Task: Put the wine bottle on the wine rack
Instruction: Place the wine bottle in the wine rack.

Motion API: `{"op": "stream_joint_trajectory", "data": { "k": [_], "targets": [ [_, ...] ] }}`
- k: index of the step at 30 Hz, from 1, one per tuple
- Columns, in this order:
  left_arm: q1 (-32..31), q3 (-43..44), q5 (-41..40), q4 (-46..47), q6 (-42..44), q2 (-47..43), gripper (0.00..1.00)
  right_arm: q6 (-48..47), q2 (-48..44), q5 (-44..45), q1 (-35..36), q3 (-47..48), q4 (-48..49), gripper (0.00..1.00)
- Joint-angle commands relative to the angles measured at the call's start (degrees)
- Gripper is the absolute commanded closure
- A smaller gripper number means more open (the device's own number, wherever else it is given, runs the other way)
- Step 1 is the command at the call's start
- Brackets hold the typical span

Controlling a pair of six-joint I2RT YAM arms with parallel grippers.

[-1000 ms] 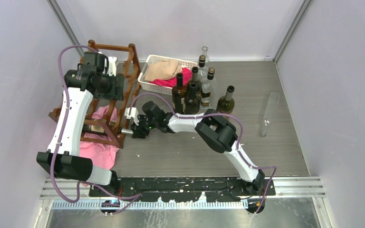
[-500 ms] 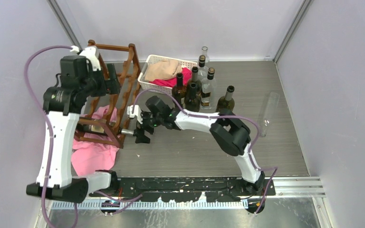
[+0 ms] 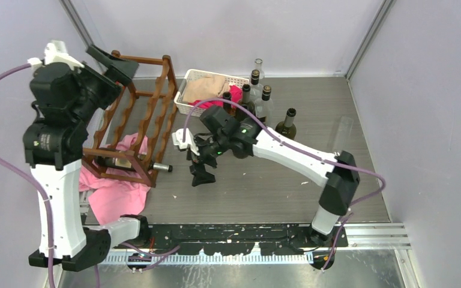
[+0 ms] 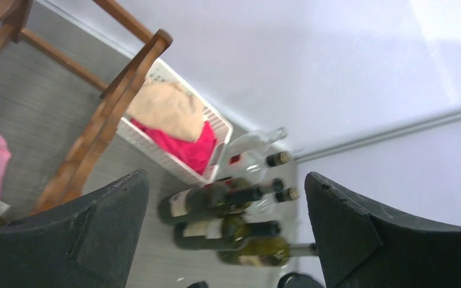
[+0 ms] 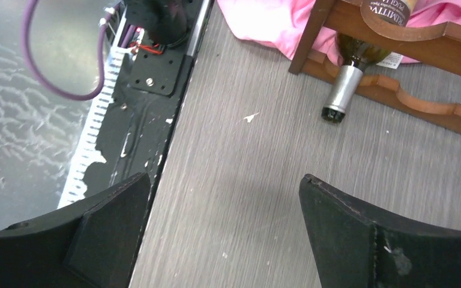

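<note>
The wine rack (image 3: pixel 147 102), reddish-brown wood with wavy rails, stands at the back left. A dark wine bottle (image 3: pixel 156 166) lies in its lowest tier, with its foil neck poking out toward the table's middle. The right wrist view shows that bottle (image 5: pixel 343 84) resting in the rack's (image 5: pixel 432 45) scalloped rail. My right gripper (image 3: pixel 198 167) (image 5: pixel 224 178) hangs open just right of the neck, holding nothing. My left gripper (image 3: pixel 113 62) (image 4: pixel 225 177) is raised above the rack's far left corner, open and empty.
A white basket (image 3: pixel 185 103) of cloths sits to the right of the rack. Several upright bottles (image 3: pixel 243 117) stand beside it. A clear bottle (image 3: pixel 338 144) lies at the right. A pink cloth (image 3: pixel 111 186) spreads under the rack's near side. Walls close in on three sides.
Both grippers have opened and let go. The left arm has risen up above the rack. The right gripper has drawn back to the right, off the bottle's neck.
</note>
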Motion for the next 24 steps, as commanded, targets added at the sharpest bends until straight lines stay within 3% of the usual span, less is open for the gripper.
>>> {"op": "stream_joint_trajectory", "data": {
  "k": [1,9,18,24],
  "targets": [
    [0.0,13.3,-6.2,-11.0,-12.9,2.3,0.01,-4.6,-8.6,1.7,-0.2,3.1,-11.4,0.00],
    [-0.1,22.0,-4.1,-15.4,-17.7,2.5,0.01,3.3,-12.3,6.1,-0.3,7.2,-11.2,0.00],
    [-0.7,24.6,-0.7,-14.0,-19.0,3.1,0.02,4.2,-15.9,8.9,-0.3,8.2,-12.3,0.00],
    [-0.7,15.2,1.2,-6.0,-12.3,-0.6,0.00,4.5,-19.2,11.3,-0.2,9.7,-11.8,0.00]
  ]
}}
